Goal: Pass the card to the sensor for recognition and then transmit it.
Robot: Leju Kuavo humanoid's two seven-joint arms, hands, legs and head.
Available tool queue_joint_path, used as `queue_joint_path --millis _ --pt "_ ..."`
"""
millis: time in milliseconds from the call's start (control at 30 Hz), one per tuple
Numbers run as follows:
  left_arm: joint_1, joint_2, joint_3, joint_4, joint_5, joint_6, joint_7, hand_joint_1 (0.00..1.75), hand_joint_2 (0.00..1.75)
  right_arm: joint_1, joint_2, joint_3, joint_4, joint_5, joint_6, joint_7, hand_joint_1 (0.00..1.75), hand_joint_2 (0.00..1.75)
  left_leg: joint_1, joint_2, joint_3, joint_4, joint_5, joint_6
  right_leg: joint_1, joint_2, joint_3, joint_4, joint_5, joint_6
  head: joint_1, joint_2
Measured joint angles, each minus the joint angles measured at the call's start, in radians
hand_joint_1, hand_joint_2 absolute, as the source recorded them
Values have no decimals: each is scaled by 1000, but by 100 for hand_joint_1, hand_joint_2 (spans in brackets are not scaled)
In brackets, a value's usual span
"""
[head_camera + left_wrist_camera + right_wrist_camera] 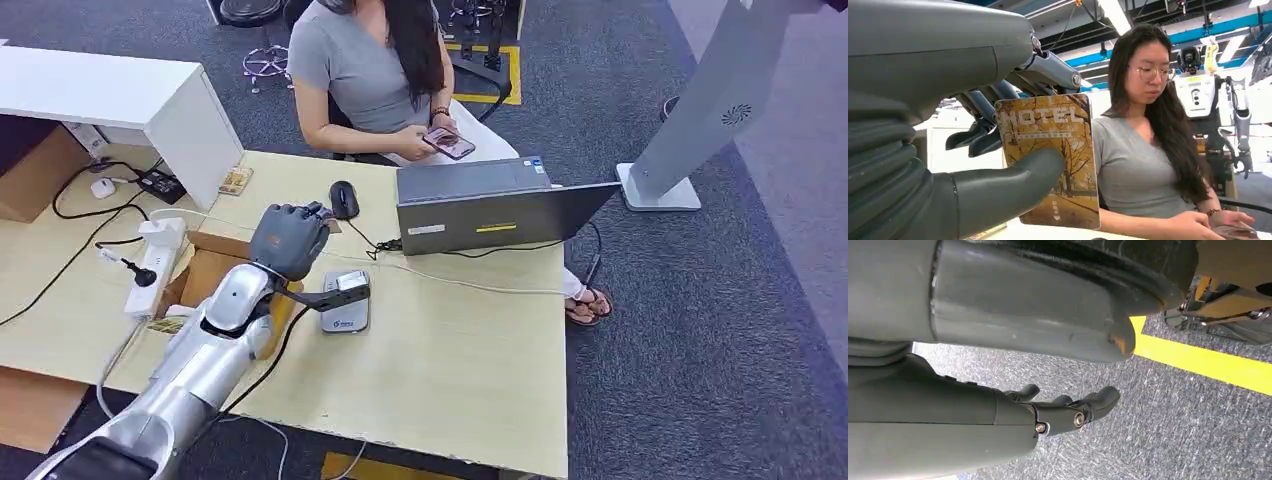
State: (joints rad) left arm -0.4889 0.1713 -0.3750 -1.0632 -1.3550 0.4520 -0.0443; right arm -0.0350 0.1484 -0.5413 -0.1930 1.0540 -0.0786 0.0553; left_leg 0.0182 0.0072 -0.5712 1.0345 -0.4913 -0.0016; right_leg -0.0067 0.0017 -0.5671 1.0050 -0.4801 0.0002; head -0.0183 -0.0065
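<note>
- Left arm [200, 370]: silver, smooth shell segments, with a black cable alongside.
- Left hand [290, 240]: dark grey, with a ribbed grey cover.
- Right hand [1068, 410]: dark fingers with small silver screws.

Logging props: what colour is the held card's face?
Golden-yellow autumn-tree print on the card, clearest in left wrist view.

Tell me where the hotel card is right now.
The hotel card is pinched in the left hand, raised above the desk just behind the grey card sensor, with the mouse beyond it.

Wooden table [450, 380] bears laptop [490, 205], mouse [343, 199], sensor [345, 303], power strip [155, 262].
</note>
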Motion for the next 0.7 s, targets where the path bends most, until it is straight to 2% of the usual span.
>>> queue_joint_path --millis 700 --pt "0 -2 0 2 0 0 0 175 175 0 0 0 1 0 0 0 0 0 0 0 0 0 0 0 0 0 0 0 0 0 0 0"
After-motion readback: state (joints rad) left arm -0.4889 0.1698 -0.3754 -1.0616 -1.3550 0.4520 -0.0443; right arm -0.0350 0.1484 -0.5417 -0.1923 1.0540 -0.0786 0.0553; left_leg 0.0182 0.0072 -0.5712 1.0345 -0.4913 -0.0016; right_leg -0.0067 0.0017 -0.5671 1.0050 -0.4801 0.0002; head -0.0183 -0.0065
